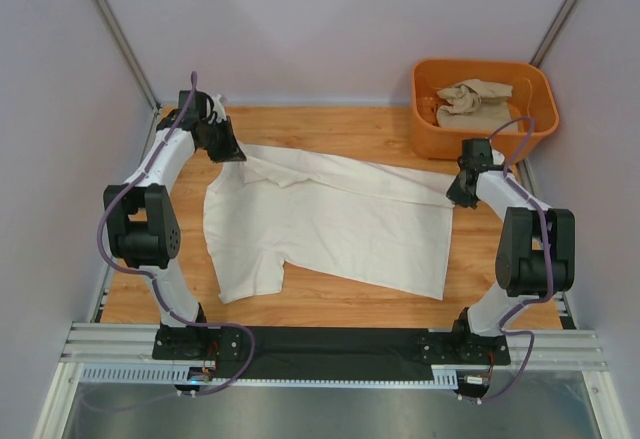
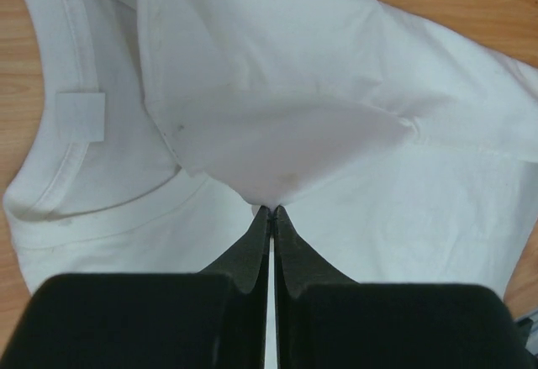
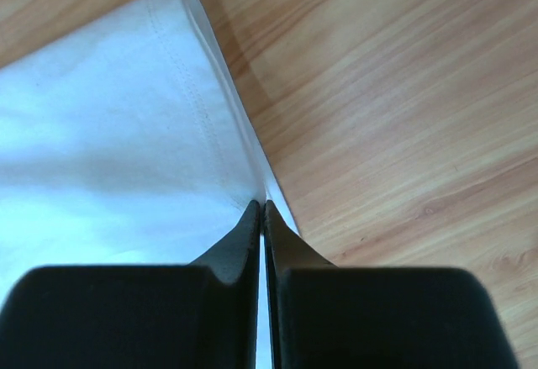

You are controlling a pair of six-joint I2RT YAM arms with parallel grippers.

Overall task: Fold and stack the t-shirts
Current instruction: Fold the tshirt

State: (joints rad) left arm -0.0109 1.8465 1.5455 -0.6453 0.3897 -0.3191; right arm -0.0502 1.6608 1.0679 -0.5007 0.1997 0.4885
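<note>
Overhead view of a wooden desk (image 1: 330, 124). A cream-white t-shirt (image 1: 340, 229) lies spread across its middle, collar (image 2: 109, 218) toward the far left, hem (image 3: 202, 108) toward the right, one short sleeve (image 1: 250, 279) pointing to the near left.

The left end effector (image 2: 269, 211) sits at the shirt's far-left corner. Its fingers are pressed together on a pinch of white fabric just beside the collar, and the cloth rises from the pinch in a small tented fold. The right end effector (image 3: 262, 208) is at the shirt's far-right corner, fingers clamped together on the very edge of the hem, with bare wood just beside it.

A sandy beige t-shirt (image 1: 475, 101) lies crumpled in an orange tub (image 1: 430, 134) at the far right, beyond the right arm (it is not yet folded or stacked).

From this, the white shirt's far strip appears already folded over toward the near side, its flap edge still gripped at both ends. The main risk is the thin grips. The right hold takes so little of the hem that the fabric could slip out under tension. The left pinch may catch only the top layer, letting the shirt open rather than stay folded. If the two end effectors move unevenly, the far edge would land askew and the fold would wrinkle. The near-left sleeve could also drag and bunch underneath.
</note>
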